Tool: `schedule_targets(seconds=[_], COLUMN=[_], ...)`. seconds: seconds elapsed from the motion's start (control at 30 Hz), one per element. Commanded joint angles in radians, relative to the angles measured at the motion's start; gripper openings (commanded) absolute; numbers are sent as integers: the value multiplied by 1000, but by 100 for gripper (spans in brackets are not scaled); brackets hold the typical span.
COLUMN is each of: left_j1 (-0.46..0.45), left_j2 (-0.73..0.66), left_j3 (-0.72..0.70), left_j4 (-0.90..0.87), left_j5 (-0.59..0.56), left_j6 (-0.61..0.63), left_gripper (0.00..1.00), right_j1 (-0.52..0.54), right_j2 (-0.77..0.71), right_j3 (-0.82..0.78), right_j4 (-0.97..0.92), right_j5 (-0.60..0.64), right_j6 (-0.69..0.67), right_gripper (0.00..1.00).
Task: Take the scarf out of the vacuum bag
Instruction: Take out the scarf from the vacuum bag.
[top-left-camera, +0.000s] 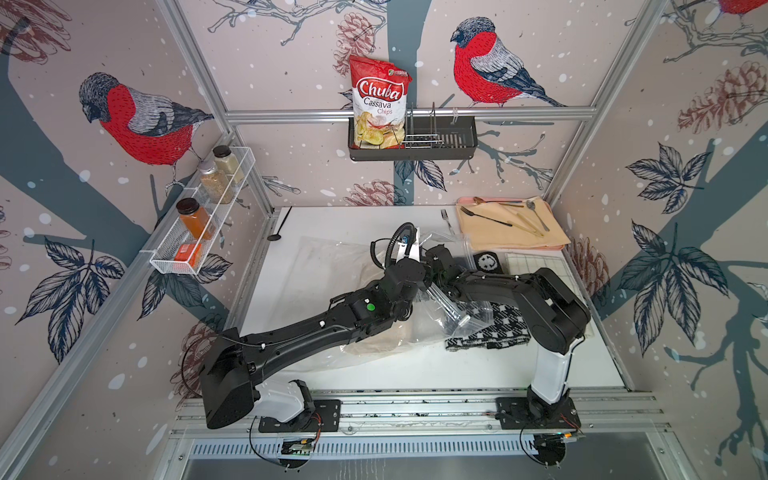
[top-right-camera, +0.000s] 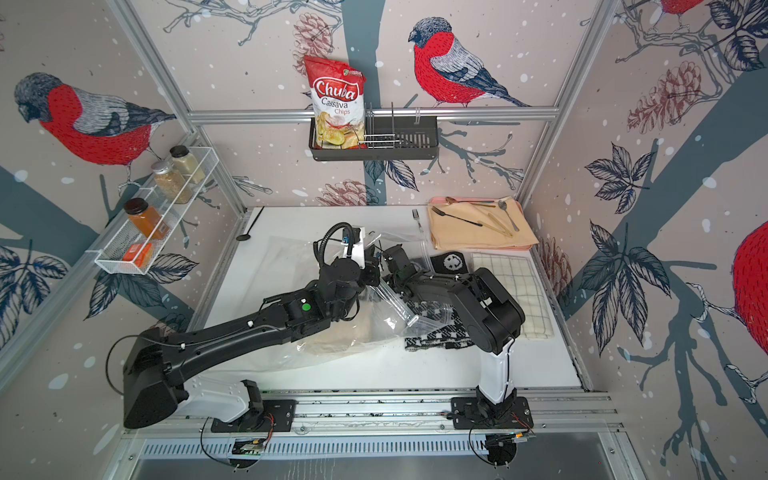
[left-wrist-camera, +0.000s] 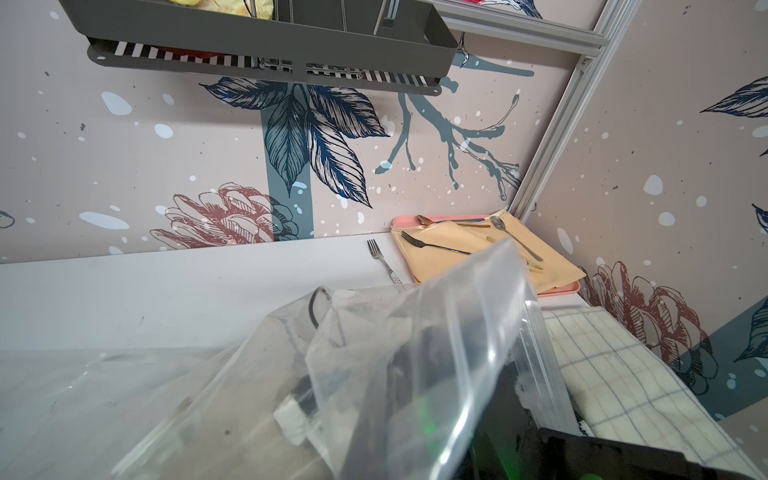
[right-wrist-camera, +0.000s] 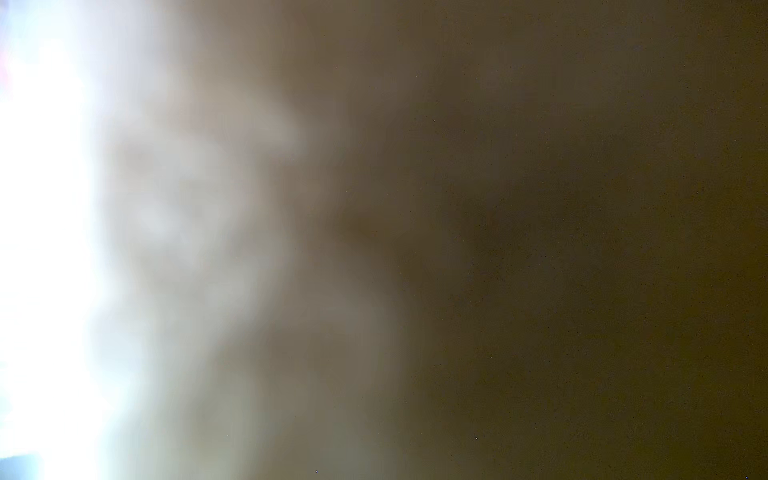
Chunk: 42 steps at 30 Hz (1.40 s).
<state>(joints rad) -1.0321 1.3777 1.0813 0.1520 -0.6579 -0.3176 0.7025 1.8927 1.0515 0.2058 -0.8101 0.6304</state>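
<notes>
- Vacuum bag (top-left-camera: 324, 270) lies crinkled across the centre of the desk (top-left-camera: 415, 374), spreading toward 9 o'clock. Its zip mouth faces 3 o'clock and is tented up off the surface.
- Left end effector (top-left-camera: 417, 249) is clenched at the raised mouth, just off centre toward 12 o'clock. Clear film drapes across the lower half of the left wrist view, so I judge it pinches the bag's rim.
- Right end effector (top-left-camera: 437, 254) sits just beside it, also closed down. Can't tell what it pinches, if anything; the right wrist view is only a tan blur.
- Houndstooth cloth (top-left-camera: 490, 332) lies at 4 o'clock beside the right arm. Its inner end is under the loose clear flap and the rest lies out on the desk. Calling the tan cloth inside the bag the scarf is my read.
- Step: mouth held open, scarf still inside. Looks early in the task.
- Next: the right end effector grips the scarf inside the bag, then drags it toward 3 o'clock out of the mouth while the left holds the film up.
- Watch the checked towel (top-left-camera: 536, 270) at 3 o'clock, close to that path. The tray (left-wrist-camera: 398, 222) with cutlery at 1 o'clock is well apart.
</notes>
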Motion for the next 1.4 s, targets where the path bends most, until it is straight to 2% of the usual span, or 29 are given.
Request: schedule_targets(seconds=[0.0,0.17,0.3,0.57,0.83,1.37], left_j1=[3,4,4,4,4,7], left_j2=[-6,-6,-8,-3,2,-2], left_j3=[-2,1,1,4,3,-6], left_j4=[21,20,18,21,25,23], left_j5=[-25,-22,-22,-24,-25,-28], left_j6=[-7,-4,-2,3,8,5], left_gripper=[0,0,0,0,0,0], right_j1=[2,2,3,0,-6,-51], right_j2=[-19,-55,-80,-138,-170,-205], right_j3=[5,-18,1,-3,-32,-108], right_j4=[-26,-52,-157,-237,-244,-186], right_j5=[14,50,150,293,333,262], right_j6=[-46,-64,-104,-126,-133,-132], right_gripper=[0,0,0,0,0,0])
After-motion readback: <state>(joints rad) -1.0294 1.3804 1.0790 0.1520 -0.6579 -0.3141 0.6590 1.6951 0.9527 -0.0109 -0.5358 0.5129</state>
